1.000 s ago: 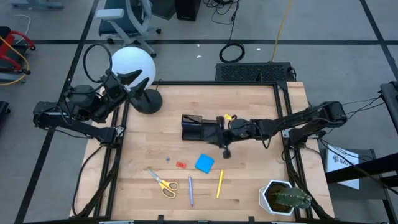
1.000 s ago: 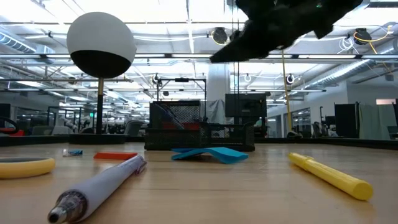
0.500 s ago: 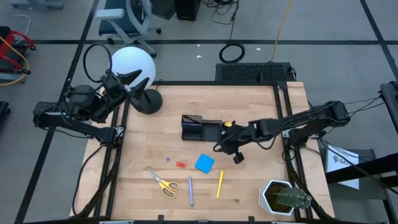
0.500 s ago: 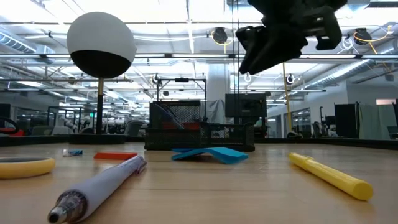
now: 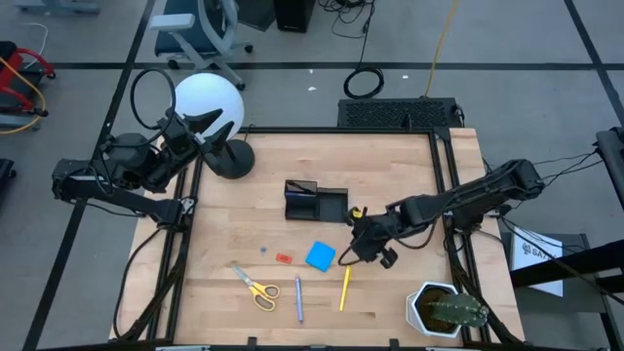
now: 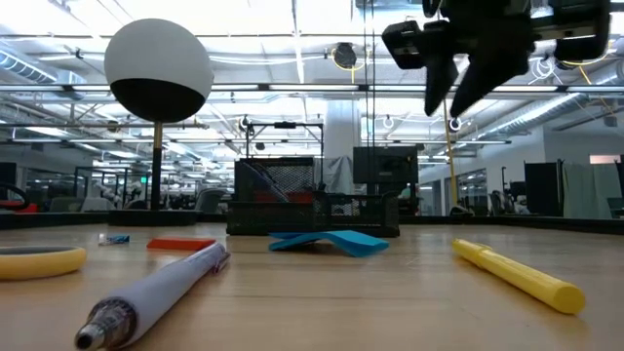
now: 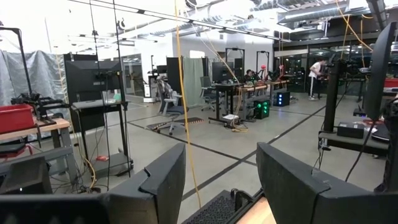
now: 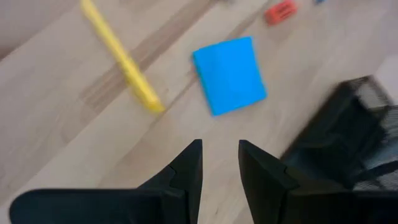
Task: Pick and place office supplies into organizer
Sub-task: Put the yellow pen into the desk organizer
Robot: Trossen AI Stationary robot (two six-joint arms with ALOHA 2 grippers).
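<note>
My right gripper (image 5: 363, 252) has moved away from the organizer (image 5: 314, 202), fingers slightly apart and empty, now at 3 o'clock of the blue pad (image 5: 320, 256); next pick begins.

two pens (image 5: 344, 288), one scissors (image 5: 255, 286), one blue pad (image 5: 320, 256), one organizer (image 5: 314, 203), one cactus (image 5: 447, 310).

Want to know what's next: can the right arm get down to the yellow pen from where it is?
Probably yes: the right gripper hangs open just beside the yellow pen, with bare table between them.
</note>
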